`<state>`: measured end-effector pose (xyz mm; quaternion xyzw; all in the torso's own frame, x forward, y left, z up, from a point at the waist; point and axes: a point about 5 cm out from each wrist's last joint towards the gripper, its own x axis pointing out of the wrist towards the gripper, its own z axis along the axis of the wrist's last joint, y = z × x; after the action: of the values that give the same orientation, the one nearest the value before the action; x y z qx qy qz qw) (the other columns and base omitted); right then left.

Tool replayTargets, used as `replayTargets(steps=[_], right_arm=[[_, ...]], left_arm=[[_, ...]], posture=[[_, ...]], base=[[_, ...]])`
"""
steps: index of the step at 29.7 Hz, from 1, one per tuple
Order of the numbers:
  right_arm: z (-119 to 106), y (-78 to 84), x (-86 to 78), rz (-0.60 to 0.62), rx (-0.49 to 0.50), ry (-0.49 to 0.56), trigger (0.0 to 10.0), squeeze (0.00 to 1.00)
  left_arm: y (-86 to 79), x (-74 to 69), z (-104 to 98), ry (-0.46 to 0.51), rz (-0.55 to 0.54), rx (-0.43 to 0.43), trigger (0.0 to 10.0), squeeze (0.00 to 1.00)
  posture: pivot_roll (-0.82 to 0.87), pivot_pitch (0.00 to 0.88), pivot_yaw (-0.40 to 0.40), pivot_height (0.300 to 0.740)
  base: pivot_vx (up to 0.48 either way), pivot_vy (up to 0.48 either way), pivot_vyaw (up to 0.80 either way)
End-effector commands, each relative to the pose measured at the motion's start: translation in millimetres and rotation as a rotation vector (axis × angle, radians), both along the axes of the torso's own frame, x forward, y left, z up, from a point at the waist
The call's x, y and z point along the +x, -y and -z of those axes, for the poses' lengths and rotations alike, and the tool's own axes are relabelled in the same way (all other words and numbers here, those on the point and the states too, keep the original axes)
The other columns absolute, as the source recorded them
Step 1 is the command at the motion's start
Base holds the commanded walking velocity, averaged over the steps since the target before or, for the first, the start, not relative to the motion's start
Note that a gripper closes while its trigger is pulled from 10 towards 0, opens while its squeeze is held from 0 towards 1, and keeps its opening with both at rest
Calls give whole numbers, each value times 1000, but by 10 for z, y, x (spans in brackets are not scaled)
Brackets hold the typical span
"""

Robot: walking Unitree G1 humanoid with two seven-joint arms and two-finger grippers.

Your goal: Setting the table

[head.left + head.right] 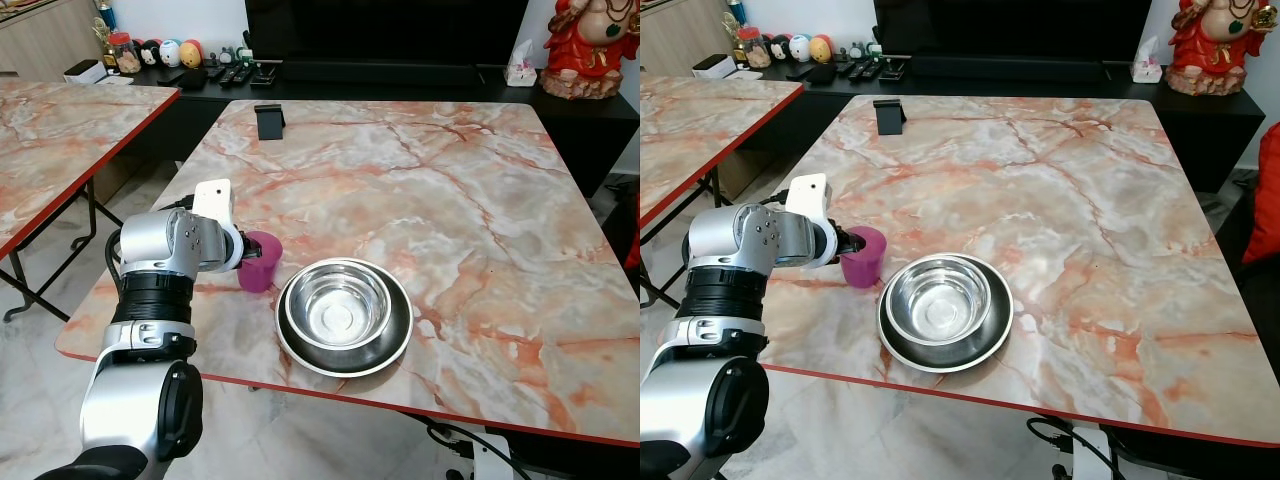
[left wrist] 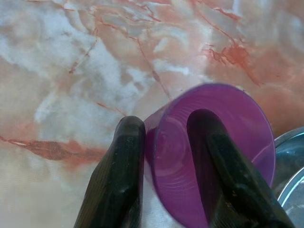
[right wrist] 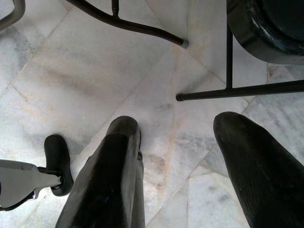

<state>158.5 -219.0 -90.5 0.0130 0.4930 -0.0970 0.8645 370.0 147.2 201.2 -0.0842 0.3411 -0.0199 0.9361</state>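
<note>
A small purple cup (image 1: 264, 266) is at the marble table (image 1: 450, 180) near the front left edge, just left of a steel bowl (image 1: 340, 305). The bowl rests in a dark plate (image 1: 345, 366). My left gripper (image 1: 248, 256) is partly open astride the purple cup's wall, not gripping it. One finger (image 2: 124, 156) is outside the wall and the other sits inside the rim. Whether the cup's base touches the table is unclear. My right gripper (image 3: 175, 128) hangs low over the tiled floor, its fingers wide apart and holding nothing.
A black phone stand (image 1: 269, 120) stands at the table's far left. A second marble table (image 1: 50, 130) is to the left, across a narrow gap. A low cabinet (image 1: 230, 75) with remotes and a red figurine (image 1: 590, 45) lie behind. Black chair legs (image 3: 228, 90) are near the right gripper.
</note>
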Motion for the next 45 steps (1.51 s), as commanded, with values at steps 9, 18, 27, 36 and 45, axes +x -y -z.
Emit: replayTargets(steps=[9,18,27,36,45], right_arm=[[7,-22,-3,-4,8,-9,10000,0],[6,-22,0,-6,9,-10,10000,0],[6,-21,-1,-7,10,-9,10000,0],[3,-12,1,-16,8,-9,10000,0],[-20,12,12,24,9,66,10000,0]], left_arm=[[-52,21,-48,35,-8,95,10000,0],[-43,27,-81,61,5,129,10000,0],[-37,54,-253,178,21,178,10000,0],[-41,29,-416,480,46,275,10000,0],[104,-366,32,868,141,445,10000,0]], posture=[[167,0,12,707],[170,0,10,707],[172,0,8,707],[189,0,-12,707],[167,0,-28,707]], base=[[0,0,0],[0,0,0],[0,0,0],[0,0,0],[0,0,0]])
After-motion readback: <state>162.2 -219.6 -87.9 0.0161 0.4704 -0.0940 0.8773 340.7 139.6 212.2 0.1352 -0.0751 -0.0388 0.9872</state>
